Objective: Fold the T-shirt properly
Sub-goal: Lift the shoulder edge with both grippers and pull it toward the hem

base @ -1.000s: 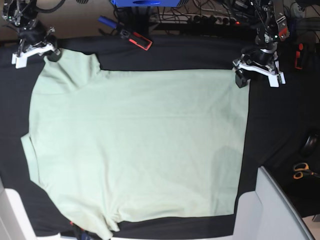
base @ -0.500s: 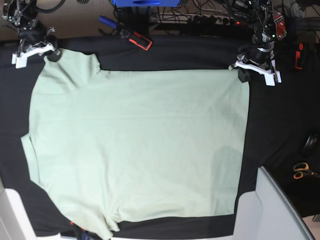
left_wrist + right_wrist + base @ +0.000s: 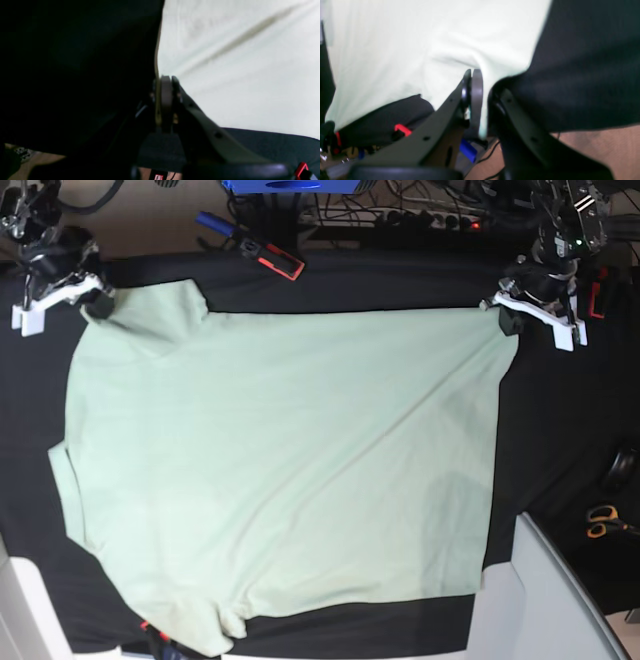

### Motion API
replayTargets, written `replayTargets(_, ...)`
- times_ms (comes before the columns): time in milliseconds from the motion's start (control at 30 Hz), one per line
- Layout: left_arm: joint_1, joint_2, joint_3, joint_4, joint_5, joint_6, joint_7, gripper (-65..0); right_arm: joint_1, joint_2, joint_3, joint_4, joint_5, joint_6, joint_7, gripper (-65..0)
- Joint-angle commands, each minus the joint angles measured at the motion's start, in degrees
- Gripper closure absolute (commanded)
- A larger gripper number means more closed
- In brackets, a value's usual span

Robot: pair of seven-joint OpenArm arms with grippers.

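The pale mint-green T-shirt (image 3: 280, 470) lies spread on the black cloth (image 3: 560, 430), with its sleeves toward the left in the base view. My left gripper (image 3: 508, 318) is shut on its far right corner. In the left wrist view the jaws (image 3: 166, 82) pinch the shirt's edge, and a diagonal crease runs across the fabric (image 3: 237, 62). My right gripper (image 3: 97, 302) is shut on the far left sleeve corner. In the right wrist view the cloth (image 3: 395, 50) puckers into the closed fingertips (image 3: 476, 75).
Orange-handled scissors (image 3: 600, 522) lie at the right edge. A red-and-black tool (image 3: 272, 258) and a blue item (image 3: 213, 223) sit beyond the far edge among cables. A pale grey box (image 3: 545, 600) stands at the front right corner.
My left gripper closed on the far right corner and lifted it slightly. The right gripper moved outward and slightly toward the front, so the shirt's far edge is now stretched taut.
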Motion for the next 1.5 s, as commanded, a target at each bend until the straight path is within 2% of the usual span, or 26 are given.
replayTargets(0,0.4,-0.4,-0.4,1.4,-0.4,0.1,-0.4,0.0,-0.1,0.4,0.4,2.2,0.8,0.5,-0.5,-0.3)
replayTargets(133,-0.1,-0.4,-0.1,1.4,-0.4,0.1,-0.4,0.0,1.0,0.2,0.3,6.6,0.8,0.4,-4.3,-0.3)
replayTargets(333,-0.5,-0.4,0.1,1.4,-0.4,0.1,-0.4,0.0,5.4,0.4,0.4,7.0,0.8,0.3,-8.6,-0.3)
replayTargets(367,-1.0,-0.4,0.1,1.2,-0.4,0.1,-0.3,0.0,6.1,0.5,0.4,6.9,0.8,-0.5,-9.0,-0.3)
replayTargets(433,-1.6,-0.4,0.2,0.9,-0.3,0.1,-0.3,0.0,7.4,0.5,0.3,6.9,0.8,-2.9,-9.2,-0.3)
replayTargets(500,-1.8,-0.4,0.6,0.9,-0.3,0.1,-0.3,0.0,8.4,0.7,0.2,6.9,0.8,-3.8,-9.2,-0.3)
replayTargets(733,-3.4,-0.4,5.2,-0.4,-0.2,0.4,-0.3,0.0,12.0,3.5,0.0,4.1,0.8,-4.3,-9.3,-0.3)
replayTargets(900,-4.8,-0.4,5.6,-2.0,-0.3,0.4,-0.1,0.0,14.8,4.6,0.3,1.5,0.8,-4.4,-9.3,-0.3)
replayTargets(1033,-7.3,-0.4,5.0,-1.4,-0.3,0.4,5.5,0.0,17.2,6.2,0.1,1.5,0.8,-5.8,-9.3,-0.3)
replayTargets(1133,-9.6,-0.4,5.0,-1.5,-0.3,0.4,7.3,0.0,18.6,7.4,0.0,1.5,0.8,-7.6,-9.3,-0.3)
replayTargets(1467,-14.6,1.2,5.3,-2.7,-0.3,0.4,7.3,0.0,25.0,7.9,-0.2,-6.8,0.7,-7.7,-12.4,-0.3)
